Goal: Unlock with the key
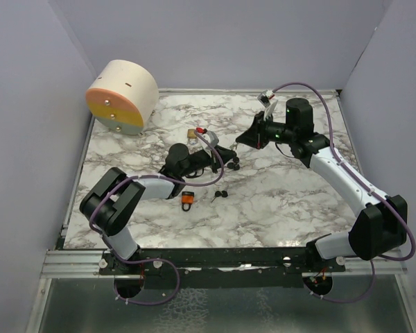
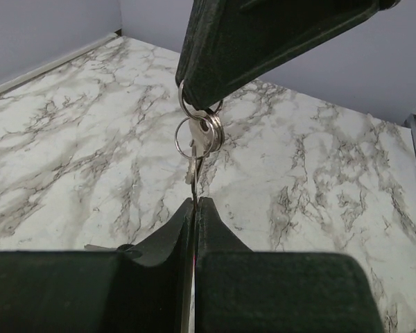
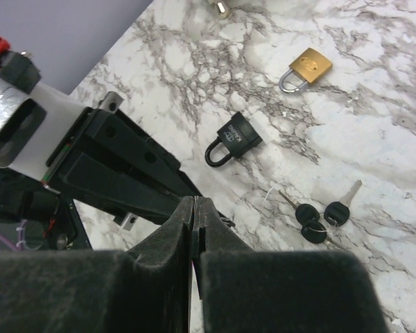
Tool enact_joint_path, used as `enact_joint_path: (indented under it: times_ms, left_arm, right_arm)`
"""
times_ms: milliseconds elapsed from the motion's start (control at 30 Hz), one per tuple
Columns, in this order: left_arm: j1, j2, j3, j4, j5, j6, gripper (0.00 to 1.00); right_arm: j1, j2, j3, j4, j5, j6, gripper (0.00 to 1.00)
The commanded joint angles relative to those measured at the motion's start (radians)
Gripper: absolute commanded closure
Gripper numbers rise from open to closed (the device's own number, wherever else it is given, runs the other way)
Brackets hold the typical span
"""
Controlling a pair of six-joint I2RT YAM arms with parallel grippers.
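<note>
Over the marble table (image 1: 277, 201), your left gripper (image 2: 195, 208) pinched the key (image 2: 194, 163); your right gripper (image 3: 194, 208) clamped the key ring (image 2: 193, 114).

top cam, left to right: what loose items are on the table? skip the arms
round cream container → orange padlock → black-headed keys. The brass padlock is left out: it sits at the same width as the orange one, only farther back.
</note>
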Motion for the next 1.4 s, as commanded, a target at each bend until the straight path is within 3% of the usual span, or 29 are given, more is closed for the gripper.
enact_joint_path:
  times_ms: [0,100,133,300,400,533,767,933,1367]
  left_arm:
    - [0.001,-0.083,0.0,-0.175,-0.025,0.056,1.0]
    - [0.008,-0.107,0.021,-0.283,-0.043,0.06,1.0]
    - [0.011,-0.112,0.036,-0.328,-0.044,0.065,1.0]
    - [0.031,-0.124,0.133,-0.556,-0.03,0.129,1.0]
    - [0.05,-0.115,0.211,-0.708,0.012,0.175,1.0]
    - [0.086,-0.087,0.312,-0.884,0.114,0.221,1.0]
    - [0.149,-0.016,0.42,-1.013,0.357,0.252,1.0]
    - [0.15,0.018,0.462,-1.091,0.384,0.3,1.0]
    - [0.15,0.013,0.464,-1.082,0.411,0.292,1.0]
  right_arm:
    - [0.005,-0.002,0.022,-0.028,0.115,0.002,0.99]
    - [0.006,0.01,0.035,-0.056,0.135,-0.013,0.97]
    - [0.006,0.016,0.038,-0.07,0.142,-0.02,0.93]
    - [0.005,0.0,0.03,-0.089,0.203,-0.033,0.45]
    - [0.005,-0.037,-0.006,-0.051,0.23,-0.05,0.34]
    - [0.004,-0.053,-0.062,0.024,0.214,-0.079,0.34]
    - [0.002,-0.042,-0.127,0.156,0.158,-0.067,0.49]
    - [0.001,-0.009,-0.109,0.185,0.116,-0.074,0.54]
    - [0.0,0.111,-0.046,0.21,-0.01,-0.087,0.54]
